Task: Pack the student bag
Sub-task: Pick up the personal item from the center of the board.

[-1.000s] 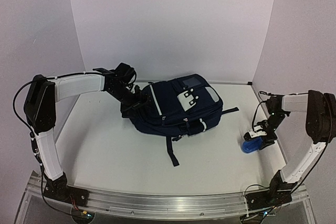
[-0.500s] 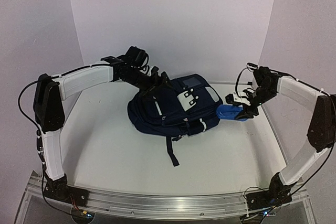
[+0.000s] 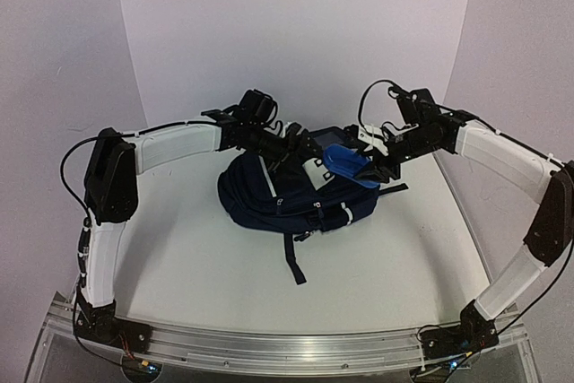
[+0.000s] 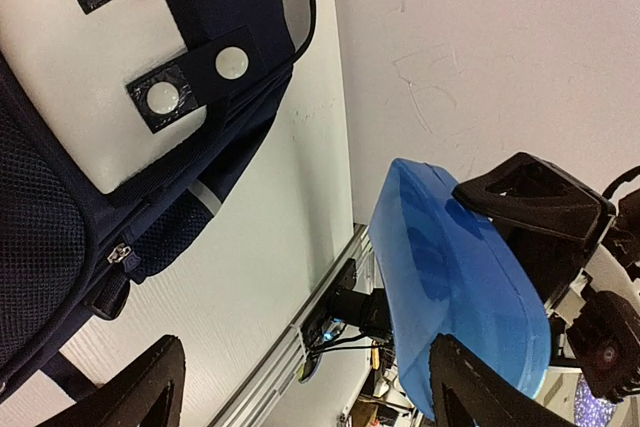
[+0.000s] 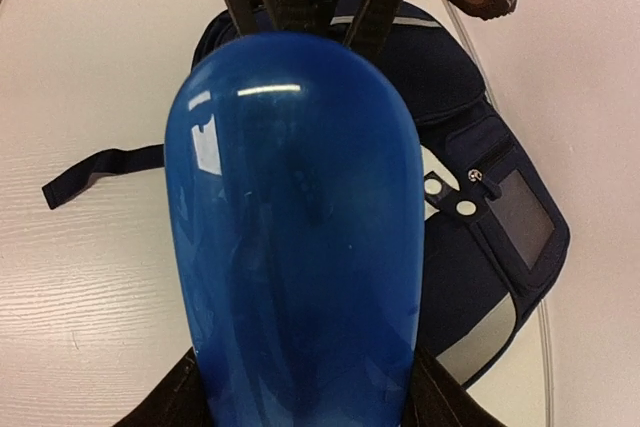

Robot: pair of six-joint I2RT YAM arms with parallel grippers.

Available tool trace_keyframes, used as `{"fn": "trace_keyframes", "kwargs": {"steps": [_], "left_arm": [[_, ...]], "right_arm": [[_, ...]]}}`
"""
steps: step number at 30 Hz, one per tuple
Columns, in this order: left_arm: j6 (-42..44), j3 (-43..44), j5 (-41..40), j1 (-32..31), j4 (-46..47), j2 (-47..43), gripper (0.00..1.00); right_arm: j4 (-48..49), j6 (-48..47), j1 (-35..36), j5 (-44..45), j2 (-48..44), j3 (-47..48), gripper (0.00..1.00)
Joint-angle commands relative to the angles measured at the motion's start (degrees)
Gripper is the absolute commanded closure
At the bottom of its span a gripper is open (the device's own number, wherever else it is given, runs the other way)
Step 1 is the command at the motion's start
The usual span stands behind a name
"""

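The student bag (image 3: 287, 193), navy with a white patch (image 4: 90, 97), lies flat mid-table. My right gripper (image 3: 375, 164) is shut on a glossy blue pouch (image 3: 348, 166) and holds it in the air over the bag's upper right part. In the right wrist view the pouch (image 5: 300, 237) fills the frame between my right gripper's (image 5: 300, 409) fingers (image 5: 165, 409), with the bag (image 5: 480, 277) below. My left gripper (image 3: 300, 152) hovers open above the bag's top edge, facing the pouch (image 4: 460, 287). Nothing sits between its fingers (image 4: 150, 387).
A dark strap (image 3: 294, 262) trails from the bag toward the front, and another (image 3: 393, 189) sticks out to the right. The white back wall (image 3: 296, 42) stands close behind both grippers. The metal rail (image 3: 269, 347) runs along the near edge.
My right arm lifted the blue pouch from the right side of the table and carried it left over the bag. My left arm swung right from the bag's left end to its top.
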Motion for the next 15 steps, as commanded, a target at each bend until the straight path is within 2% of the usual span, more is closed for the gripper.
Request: {"fn": "trace_keyframes", "kwargs": {"steps": [1,5,11,15], "left_arm": [[-0.8,3.97,4.3,-0.27,4.89,-0.18,0.18],[-1.39,0.43,3.37,-0.1,6.2,-2.27,0.18],[-4.82,-14.51,-1.67,2.9,14.2,-12.3,0.19],[-1.99,-15.13,-0.8,2.86,11.66,-14.38,0.16]], "right_arm": [[4.9,5.53,2.72,2.75,1.74,3.43,0.42],[5.23,5.73,3.29,3.22,2.53,3.44,0.43],[5.15,4.21,3.3,4.48,0.49,0.04,0.44],[5.15,3.25,3.32,4.39,-0.04,-1.31,0.44]]}}
